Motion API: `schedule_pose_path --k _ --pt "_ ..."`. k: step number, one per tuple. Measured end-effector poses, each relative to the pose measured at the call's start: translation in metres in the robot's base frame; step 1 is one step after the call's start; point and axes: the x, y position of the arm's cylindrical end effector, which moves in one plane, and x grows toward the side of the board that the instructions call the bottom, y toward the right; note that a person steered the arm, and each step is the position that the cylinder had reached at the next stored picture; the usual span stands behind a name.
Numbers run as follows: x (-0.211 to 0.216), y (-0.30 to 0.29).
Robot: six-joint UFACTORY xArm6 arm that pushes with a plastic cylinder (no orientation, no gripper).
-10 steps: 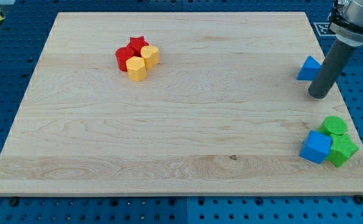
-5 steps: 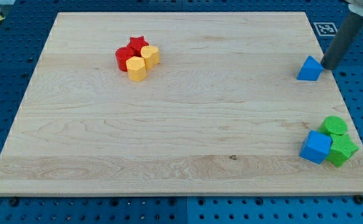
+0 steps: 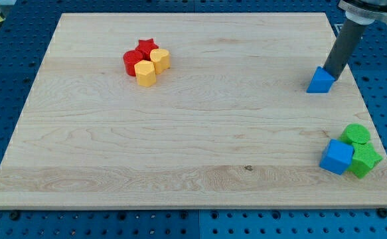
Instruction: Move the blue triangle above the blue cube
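Observation:
The blue triangle (image 3: 320, 81) lies near the board's right edge, in the upper part of the view. My tip (image 3: 330, 76) touches its upper right side, the dark rod rising to the view's top right. The blue cube (image 3: 336, 157) sits near the lower right corner of the board, well below the triangle.
Two green blocks, a cylinder (image 3: 357, 135) and another (image 3: 365, 161), press against the blue cube's right side. A cluster of two red blocks (image 3: 136, 56) and two yellow blocks (image 3: 152, 66) sits at the upper left. The wooden board (image 3: 180, 133) ends just right of the blocks.
My tip swung from below right of the triangle up around its right side, then pushed it. The blue triangle slid a little left and down.

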Motion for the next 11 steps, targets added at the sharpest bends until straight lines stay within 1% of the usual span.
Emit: schedule_pose_path --k 1,4,5,6,8,9,10,11 --pt "-0.018 0.000" --pt "-0.023 -0.008" --pt "-0.018 -0.008" --pt "-0.002 -0.008" --pt "0.000 -0.010" --pt "0.019 -0.009" --pt "0.019 -0.009" --pt "0.008 -0.022"
